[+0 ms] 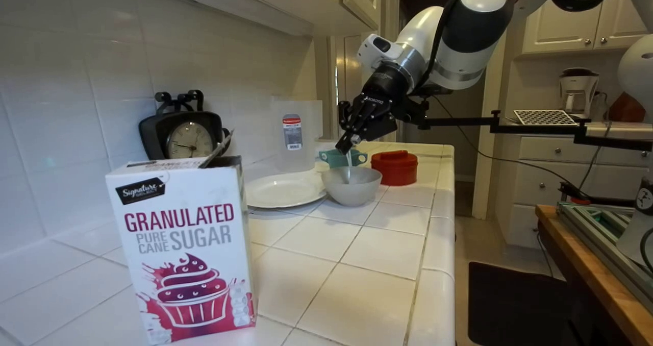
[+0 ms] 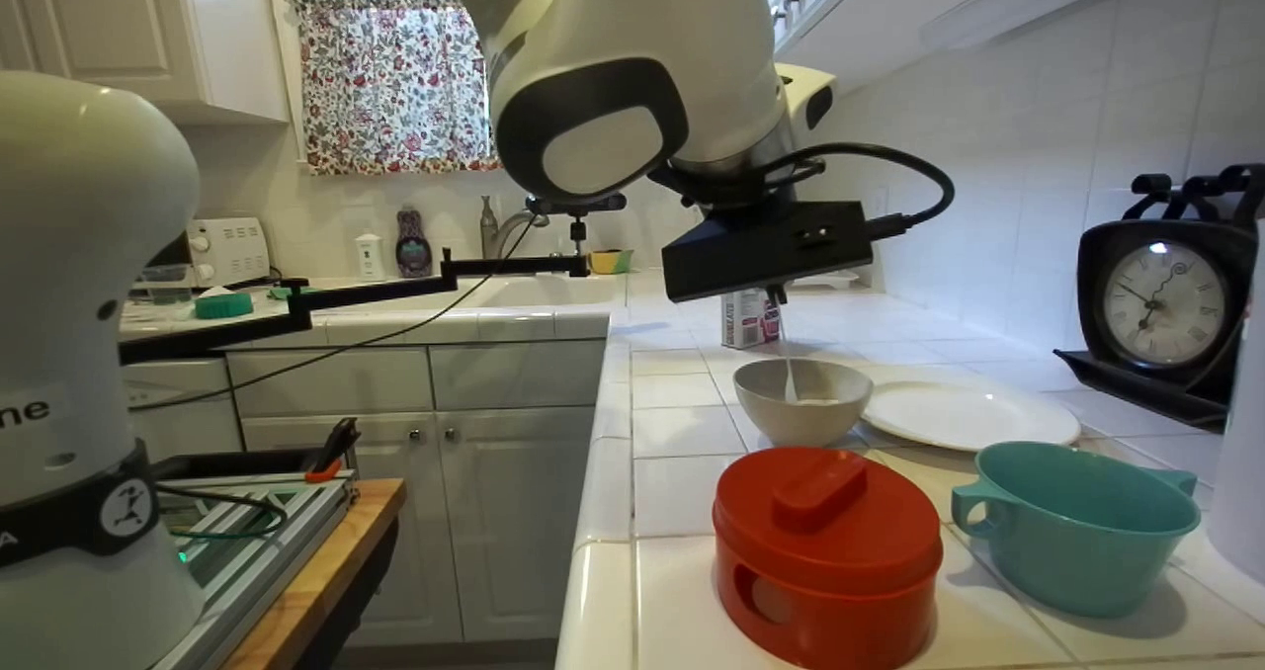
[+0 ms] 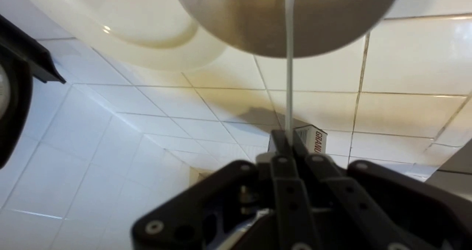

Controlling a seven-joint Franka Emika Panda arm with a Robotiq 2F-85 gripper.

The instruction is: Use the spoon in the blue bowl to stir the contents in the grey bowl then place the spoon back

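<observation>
My gripper (image 1: 348,145) is shut on the handle of a thin white spoon (image 3: 289,69) and points down over the grey bowl (image 1: 352,190). The spoon (image 2: 790,385) stands steeply, with its lower end inside the grey bowl (image 2: 781,415). There are pale contents in the bowl. In the wrist view the spoon runs from my fingertips (image 3: 289,141) into the grey bowl (image 3: 254,36), and its tip is cut off by the frame edge. The teal blue bowl (image 2: 1087,537) has side handles and stands apart. No spoon shows in it. It also shows behind the grey bowl (image 1: 335,158).
A white plate (image 2: 973,415) is right beside the grey bowl. A red lidded container (image 2: 830,591) stands close to both bowls. A sugar box (image 1: 183,244), a black clock (image 1: 189,139) and a clear bottle (image 1: 296,152) stand on the tiled counter (image 1: 357,285).
</observation>
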